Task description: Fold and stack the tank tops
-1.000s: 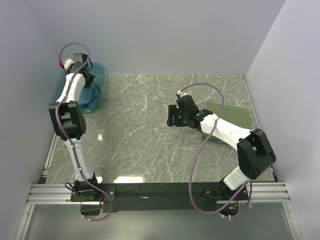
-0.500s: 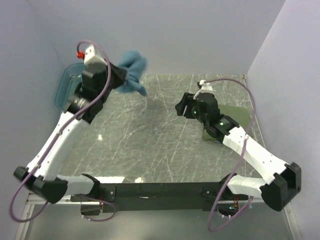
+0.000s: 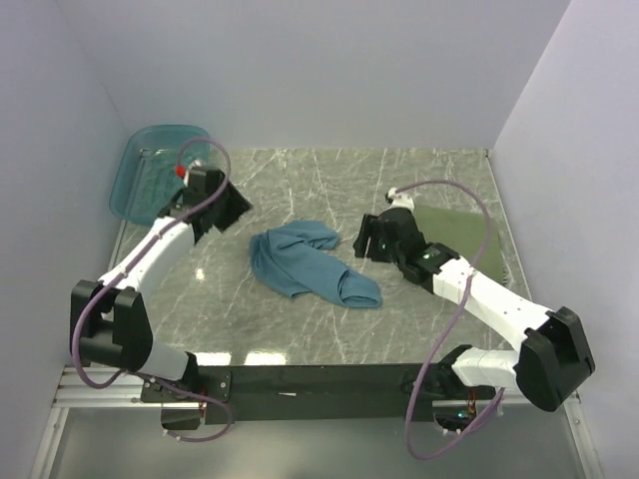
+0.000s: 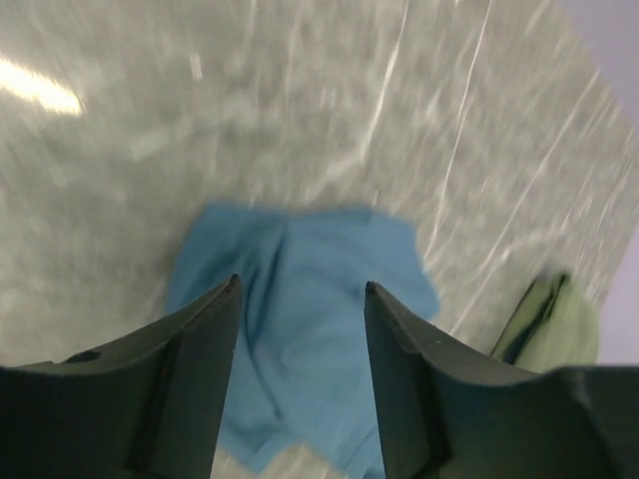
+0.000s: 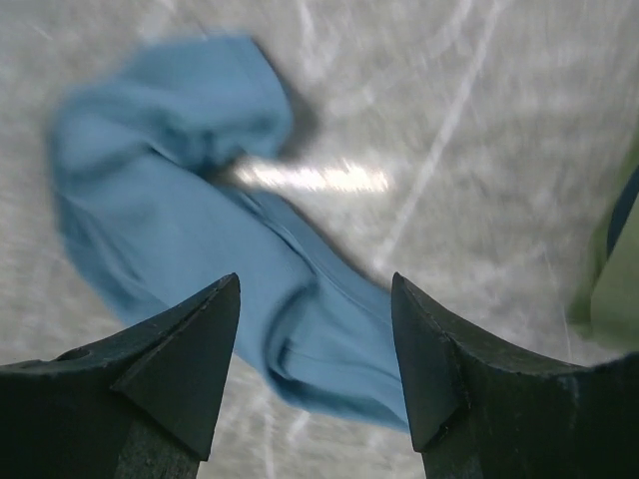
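The soft, plain teal-blue tank top lies in a crumpled heap in the middle of the grey marble bench. It is bunched up and partly rolled over itself, not flat. The left hand is up near the see-through teal plastic basin, a little way from the blue top. Its two fingers stand wide apart and hold nothing. The right hand is just beside the right end of the heap. Its fingers are wide apart too, and nothing is between them. Both hands look down at the blue cloth from above it. Behind the right arm, the olive green tank top lies flat and neat by the right edge of the bench. I cannot see a striped top here. The blue top looks very light and floppy. I think it will sag and slide if only one bit is pinched, and it will not keep its shape. It is not breakable, so a firm pinch is fine. It likely needs spreading out flat first. A good way, I think, is for each hand to pinch one edge or strap and pull gently apart.
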Action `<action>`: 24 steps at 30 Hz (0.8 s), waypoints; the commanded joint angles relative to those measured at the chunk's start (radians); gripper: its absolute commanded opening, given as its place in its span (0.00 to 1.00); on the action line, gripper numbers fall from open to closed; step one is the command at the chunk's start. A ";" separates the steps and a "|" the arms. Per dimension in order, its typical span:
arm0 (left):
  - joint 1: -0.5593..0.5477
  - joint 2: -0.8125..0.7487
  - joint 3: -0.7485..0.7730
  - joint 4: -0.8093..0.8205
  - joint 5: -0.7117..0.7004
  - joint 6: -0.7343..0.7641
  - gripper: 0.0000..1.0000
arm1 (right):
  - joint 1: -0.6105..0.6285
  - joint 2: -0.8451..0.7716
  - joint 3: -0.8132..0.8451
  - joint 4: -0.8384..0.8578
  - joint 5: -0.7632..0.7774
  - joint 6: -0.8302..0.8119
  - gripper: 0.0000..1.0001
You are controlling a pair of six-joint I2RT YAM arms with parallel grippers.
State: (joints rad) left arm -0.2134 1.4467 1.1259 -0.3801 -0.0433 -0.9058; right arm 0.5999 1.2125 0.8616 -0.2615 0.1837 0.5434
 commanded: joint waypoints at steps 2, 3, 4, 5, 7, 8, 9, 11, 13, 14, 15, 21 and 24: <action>-0.108 -0.120 -0.136 0.064 0.073 -0.031 0.56 | 0.027 0.031 -0.113 0.060 -0.021 0.030 0.69; -0.122 -0.127 -0.205 0.064 0.048 -0.041 0.54 | 0.034 0.044 -0.148 0.094 -0.038 0.035 0.69; -0.133 -0.135 -0.237 0.069 0.046 -0.051 0.53 | 0.050 0.073 -0.159 0.108 -0.047 0.038 0.68; -0.148 -0.140 -0.270 0.082 0.043 -0.061 0.53 | 0.054 0.090 -0.164 0.119 -0.047 0.046 0.69; -0.149 -0.140 -0.350 0.102 0.008 -0.087 0.54 | 0.061 0.139 -0.153 0.149 -0.070 0.050 0.68; -0.143 -0.134 -0.360 0.109 0.006 -0.088 0.54 | 0.066 0.154 -0.141 0.163 -0.075 0.047 0.69; -0.144 -0.122 -0.362 0.115 0.003 -0.088 0.54 | 0.067 0.172 -0.100 0.180 -0.078 0.034 0.69; -0.138 -0.092 -0.353 0.116 -0.015 -0.085 0.55 | 0.069 0.237 -0.032 0.160 -0.058 0.023 0.69; -0.127 -0.063 -0.308 0.109 -0.030 -0.073 0.56 | 0.064 0.297 0.066 0.136 -0.034 0.013 0.69; -0.123 -0.036 -0.292 0.106 -0.038 -0.071 0.56 | 0.061 0.314 0.094 0.133 -0.024 0.013 0.69; -0.115 -0.019 -0.267 0.110 -0.038 -0.068 0.57 | 0.055 0.329 0.141 0.134 -0.020 0.018 0.70; -0.057 0.144 -0.160 0.107 -0.044 -0.053 0.56 | 0.038 0.537 0.339 0.091 -0.066 0.049 0.70; -0.040 0.213 -0.100 0.092 -0.039 -0.038 0.55 | 0.034 0.634 0.388 0.062 -0.058 0.052 0.68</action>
State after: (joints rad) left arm -0.2661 1.6199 0.9550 -0.2958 -0.0628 -0.9630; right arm 0.6407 1.7821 1.2060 -0.1532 0.1112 0.5812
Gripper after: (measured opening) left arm 0.557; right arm 0.688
